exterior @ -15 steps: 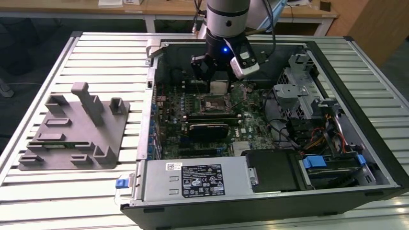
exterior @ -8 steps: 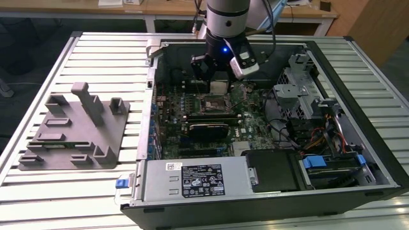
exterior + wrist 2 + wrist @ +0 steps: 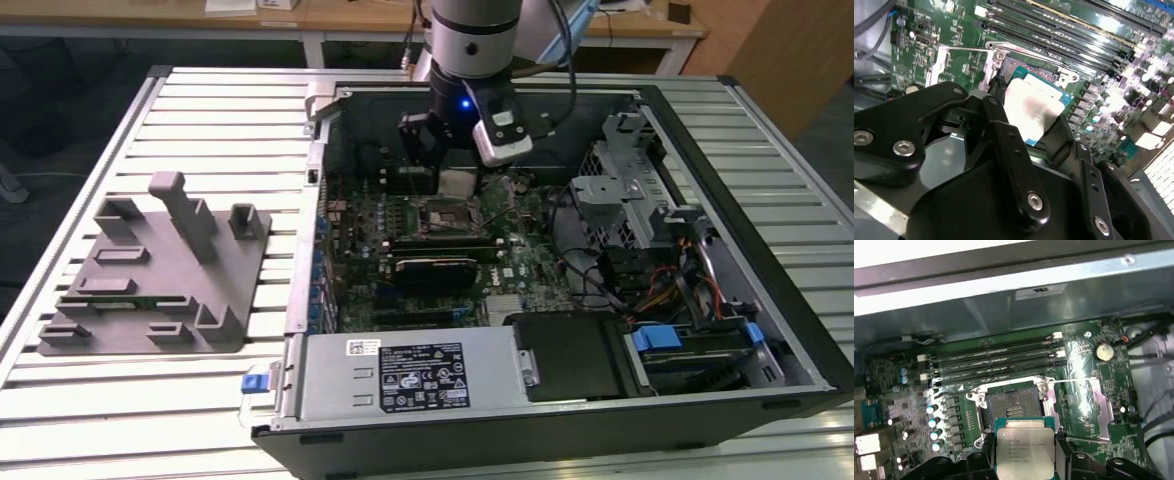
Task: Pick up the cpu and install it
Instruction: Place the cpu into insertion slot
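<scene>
One arm reaches down into the open computer case (image 3: 534, 440), which lies on its side on the slatted metal table (image 3: 200, 120). Observe that the gripper (image 3: 462, 178) is clamped on the cpu (image 3: 457, 184): in both wrist views its two black fingers (image 3: 987, 452) press against opposite edges of the chip, with the pale silver top facing the cameras. Locate the cpu (image 3: 1025, 454) above the motherboard (image 3: 527, 255), held in the air close over the socket (image 3: 1013, 407) and not seated in it. Note that the socket is empty, with its dark contact field exposed, and that its metal load plate (image 3: 1089, 400) is swung open and lies flat on the board beside it. In the second wrist view, the cpu (image 3: 1031, 112) covers part of the socket frame, and you cannot tell from that view how much gap remains beneath the chip. Find the row of long memory slots (image 3: 994, 360) just past the socket, and a round coin cell (image 3: 1103, 351) near one end of them. In the exterior view, a grey plastic tray (image 3: 147, 290) with upright blocks rests on the table at the exterior view's left, well apart from the case, and the power supply (image 3: 400, 375) occupies the near corner of the case.
</scene>
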